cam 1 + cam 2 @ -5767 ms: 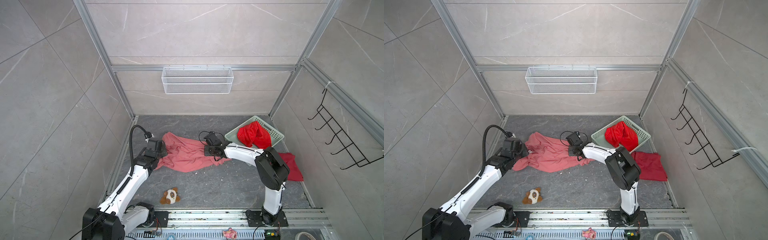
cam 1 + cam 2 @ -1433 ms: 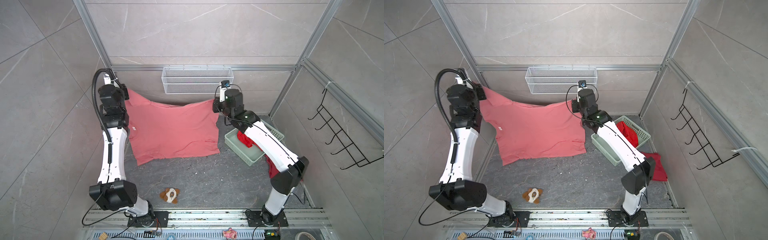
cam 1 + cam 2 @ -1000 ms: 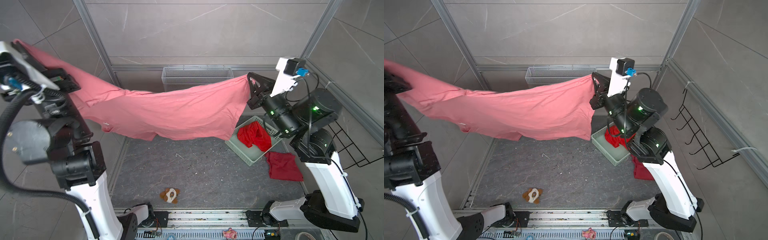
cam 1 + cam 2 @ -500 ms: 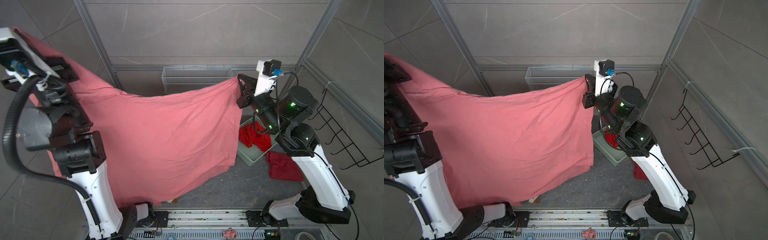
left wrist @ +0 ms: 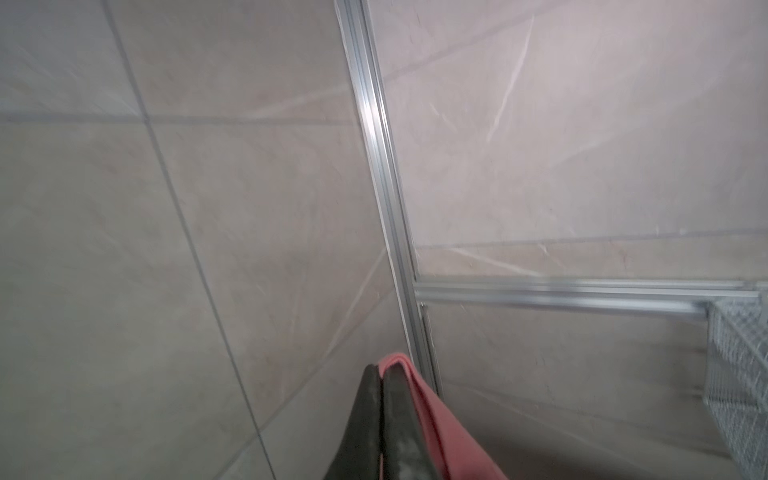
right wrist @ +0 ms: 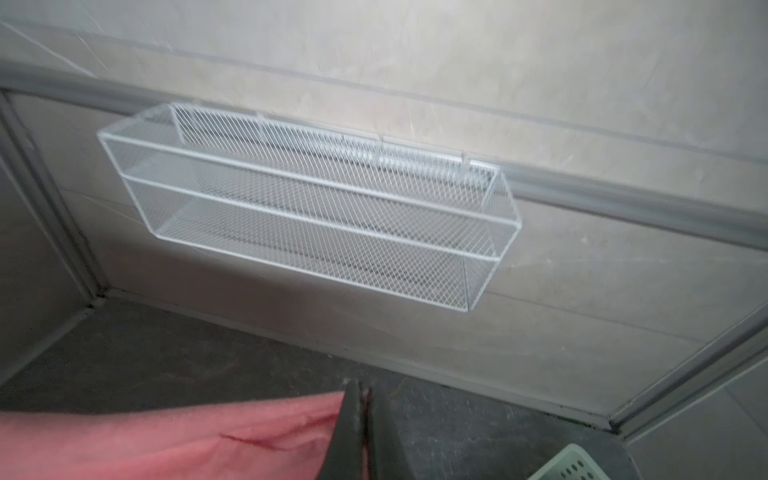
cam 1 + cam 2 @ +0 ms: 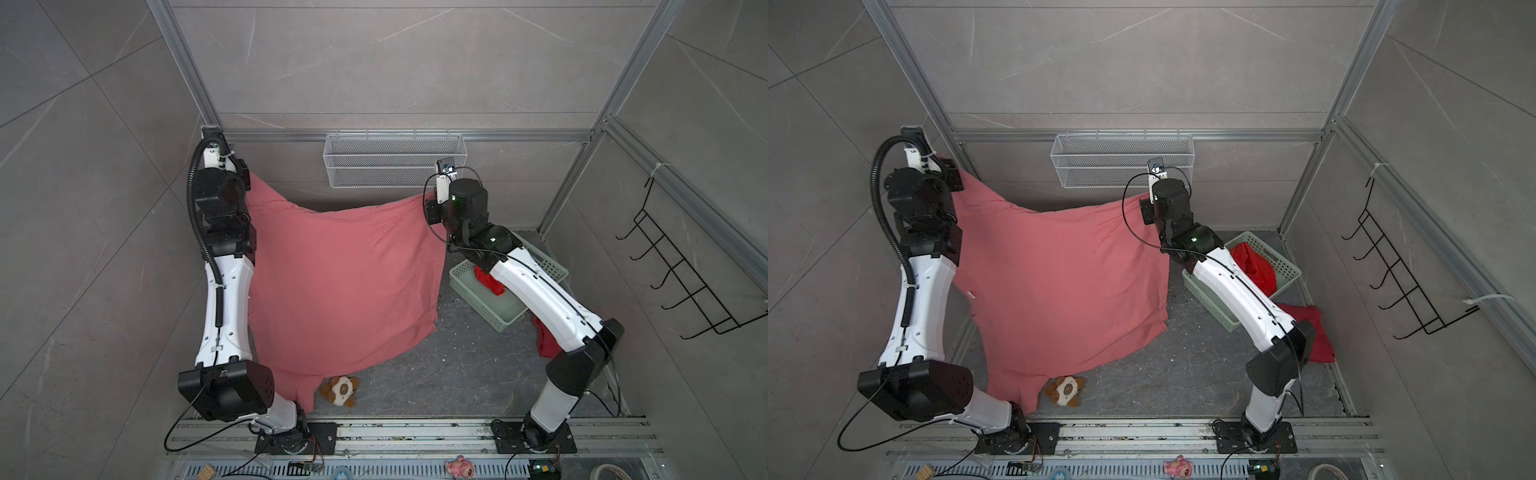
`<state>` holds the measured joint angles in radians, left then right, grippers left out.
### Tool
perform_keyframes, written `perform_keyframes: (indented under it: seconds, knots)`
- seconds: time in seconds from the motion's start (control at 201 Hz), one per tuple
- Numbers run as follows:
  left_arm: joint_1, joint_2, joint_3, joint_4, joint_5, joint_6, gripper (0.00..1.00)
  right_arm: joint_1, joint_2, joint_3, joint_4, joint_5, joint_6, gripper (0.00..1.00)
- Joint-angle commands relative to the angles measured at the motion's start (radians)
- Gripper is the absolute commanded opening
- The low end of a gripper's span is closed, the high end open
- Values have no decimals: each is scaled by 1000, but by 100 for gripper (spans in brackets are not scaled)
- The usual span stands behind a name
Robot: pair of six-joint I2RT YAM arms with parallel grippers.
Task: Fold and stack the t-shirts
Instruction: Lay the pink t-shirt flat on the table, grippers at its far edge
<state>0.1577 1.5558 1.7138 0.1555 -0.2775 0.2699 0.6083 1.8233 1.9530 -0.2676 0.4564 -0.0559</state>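
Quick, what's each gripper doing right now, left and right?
Left gripper: closed, holding the salmon-pink t-shirt by one upper corner.
Right gripper: closed, holding the same shirt's other upper corner.

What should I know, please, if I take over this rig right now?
Left gripper: shut on one upper corner of the salmon-pink t-shirt, raised.
Right gripper: shut on the other corner; the shirt hangs spread between them, low end by the plush toy.
Scarlet t-shirt: crumpled in the green basket. Crimson t-shirt: on the floor beside it, apparently folded.
Done: nothing stacked yet.
Left: lay out and fold the pink one, fold the scarlet, stack all three.
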Motion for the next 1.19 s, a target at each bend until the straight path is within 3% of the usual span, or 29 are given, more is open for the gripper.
perform_keyframes:
  seconds: [0.0, 0.373, 0.647, 0.916, 1.189]
  knots:
    - [4, 64, -22, 121, 14, -73, 0, -16, 131, 77, -35, -42, 89, 0]
    - [6, 248, -44, 79, 55, -183, 0, -77, 586, 508, -257, -114, 183, 0]
    - [5, 290, -36, 15, 35, -158, 0, -96, 852, 930, -435, -136, 176, 0]
    - [6, 243, -111, -57, 31, -178, 0, -110, 837, 836, -401, -205, 171, 0]
    - [18, 128, -306, -96, -28, -265, 0, -111, 857, 807, -472, -283, 147, 0]
